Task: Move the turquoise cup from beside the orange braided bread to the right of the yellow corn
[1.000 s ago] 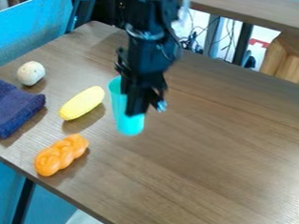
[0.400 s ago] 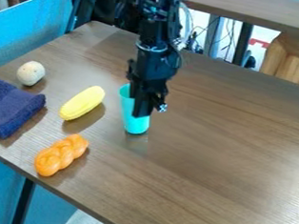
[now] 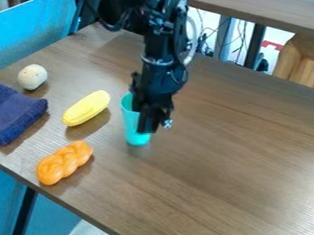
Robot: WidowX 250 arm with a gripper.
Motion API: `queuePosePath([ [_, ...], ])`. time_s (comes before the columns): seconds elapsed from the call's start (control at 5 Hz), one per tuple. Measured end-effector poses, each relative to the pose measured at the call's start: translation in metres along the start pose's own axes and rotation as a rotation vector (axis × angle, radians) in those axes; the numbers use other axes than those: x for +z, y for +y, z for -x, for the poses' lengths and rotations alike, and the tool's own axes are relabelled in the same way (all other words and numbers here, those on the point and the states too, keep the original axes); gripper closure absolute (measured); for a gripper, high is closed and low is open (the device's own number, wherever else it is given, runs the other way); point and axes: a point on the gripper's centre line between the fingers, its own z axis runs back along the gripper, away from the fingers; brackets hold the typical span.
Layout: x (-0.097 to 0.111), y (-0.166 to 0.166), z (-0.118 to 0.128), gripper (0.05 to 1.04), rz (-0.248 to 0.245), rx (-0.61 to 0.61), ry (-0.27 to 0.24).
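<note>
We see one container, a turquoise cup [image 3: 131, 120], roughly upright at the middle-left of the worktop [image 3: 227, 159]. Its rim is partly hidden by the black end effector [image 3: 146, 130], and we cannot tell whether anything is inside. The end effector is pinching the cup, its tips low against the cup's right side; we cannot tell whether the cup's base touches the wood.

Just left of the cup lies a yellow corn-like piece [image 3: 87, 108], with an orange braided piece [image 3: 64, 163] nearer the front edge. Farther left we see a folded navy cloth [image 3: 11, 114] and, behind it, a pale oval piece [image 3: 32, 77].

Compared with a moment ago, the end effector and cup have together shifted slightly left and toward the front edge. Earlier still, the cup leaned more. The corn-like piece, braided piece, cloth and oval piece have stayed put.
</note>
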Motion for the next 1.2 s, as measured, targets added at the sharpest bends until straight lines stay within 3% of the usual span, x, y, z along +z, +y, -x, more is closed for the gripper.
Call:
queuePosePath([
  [0.2, 0.005, -0.008, 0.009, 0.423, 0.018, 0.002, -0.019],
  [0.4, 0.018, -0.007, 0.011, 0.133, -0.003, 0.023, -0.055],
  [0.6, 0.028, -0.004, 0.016, 0.077, -0.016, 0.034, -0.078],
  [0.8, 0.039, -0.003, 0.027, 0.081, -0.03, 0.068, -0.091],
  [1.0, 0.045, 0.003, 0.06, 0.082, -0.029, 0.148, -0.105],
  [1.2, 0.041, 0.009, 0.098, 0.082, 0.008, 0.204, -0.143],
])
